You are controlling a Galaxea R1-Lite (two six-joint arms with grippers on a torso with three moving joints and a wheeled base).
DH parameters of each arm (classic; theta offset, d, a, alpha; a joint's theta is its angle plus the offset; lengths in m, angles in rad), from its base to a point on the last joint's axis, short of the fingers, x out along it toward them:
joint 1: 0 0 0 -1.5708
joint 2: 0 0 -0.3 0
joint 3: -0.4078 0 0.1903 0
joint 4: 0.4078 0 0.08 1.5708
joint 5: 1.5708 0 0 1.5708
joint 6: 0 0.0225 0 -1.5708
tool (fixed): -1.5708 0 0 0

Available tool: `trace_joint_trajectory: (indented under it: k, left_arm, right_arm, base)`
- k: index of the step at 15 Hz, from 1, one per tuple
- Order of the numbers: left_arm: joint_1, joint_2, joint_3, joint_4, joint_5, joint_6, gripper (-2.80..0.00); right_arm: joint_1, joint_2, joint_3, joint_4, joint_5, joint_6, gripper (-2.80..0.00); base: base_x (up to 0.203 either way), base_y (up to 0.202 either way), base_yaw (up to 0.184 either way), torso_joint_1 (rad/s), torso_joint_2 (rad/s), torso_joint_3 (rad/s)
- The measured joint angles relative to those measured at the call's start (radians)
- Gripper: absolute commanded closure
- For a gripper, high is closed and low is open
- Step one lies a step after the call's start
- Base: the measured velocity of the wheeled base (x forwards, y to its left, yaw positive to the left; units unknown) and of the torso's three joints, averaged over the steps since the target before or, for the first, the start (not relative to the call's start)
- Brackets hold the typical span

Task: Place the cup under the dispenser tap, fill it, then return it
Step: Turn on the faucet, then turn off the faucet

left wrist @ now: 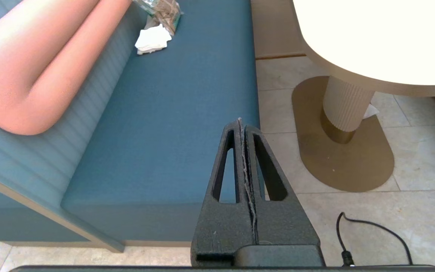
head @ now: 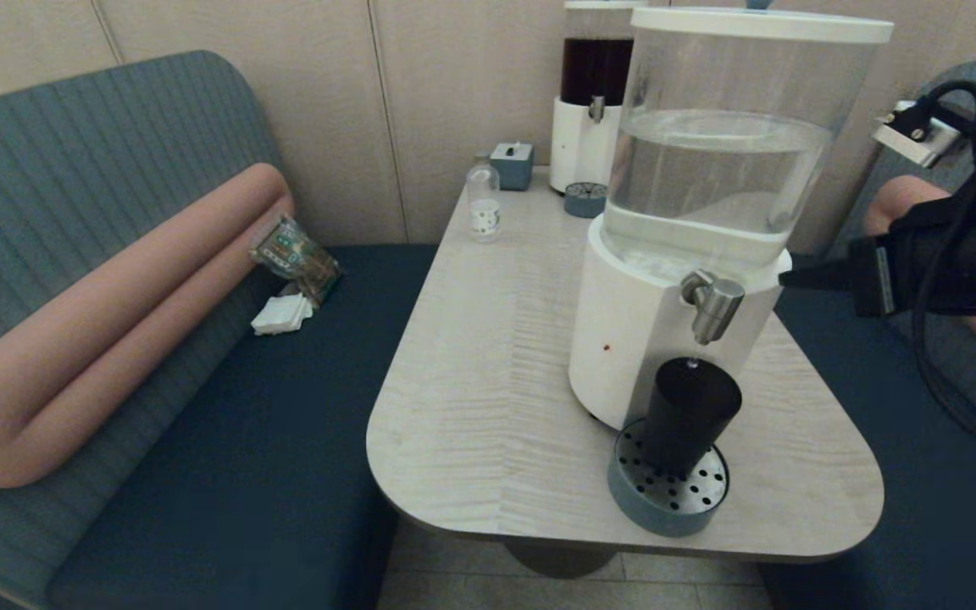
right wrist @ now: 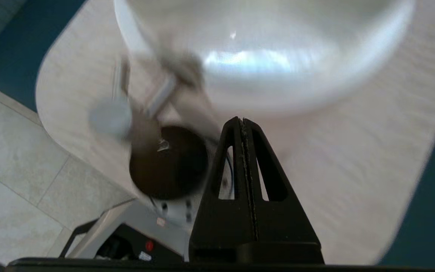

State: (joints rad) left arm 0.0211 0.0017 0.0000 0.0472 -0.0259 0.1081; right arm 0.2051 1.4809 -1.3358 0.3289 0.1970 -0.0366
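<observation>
The dark tumbler cup (head: 691, 415) stands upright on the round blue-grey drip tray (head: 666, 500), directly below the steel dispenser tap (head: 712, 305) of the big white-based dispenser (head: 623, 339) with the clear tank. My right gripper (head: 786, 274) is shut and empty. It hovers at the dispenser's right side, about level with the tap and apart from the cup. The right wrist view shows the shut gripper (right wrist: 241, 120) beside the cup's mouth (right wrist: 168, 162), with the blurred tap (right wrist: 161, 94) above it. My left gripper (left wrist: 240, 121) is shut and empty, held high in front of the blue bench.
A second dispenser with dark liquid (head: 594, 85), its small tray (head: 585, 200), a blue box (head: 512, 165) and a small clear bottle (head: 484, 203) stand at the table's far end. Napkins (head: 282, 313) and a packet (head: 295, 254) lie on the left bench. The cup's tray sits near the table's front edge (head: 623, 542).
</observation>
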Motion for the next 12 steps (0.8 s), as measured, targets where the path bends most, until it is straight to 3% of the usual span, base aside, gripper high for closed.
trace_joint_trajectory:
  k: [12]
  left_arm:
    - [0.000,0.000,0.000,0.000,0.000,0.000,0.00]
  right_arm:
    - [-0.269,-0.698,0.447,0.008,-0.033,-0.021,0.00]
  base:
    - [0.000,0.000,0.000,0.000,0.00,0.000]
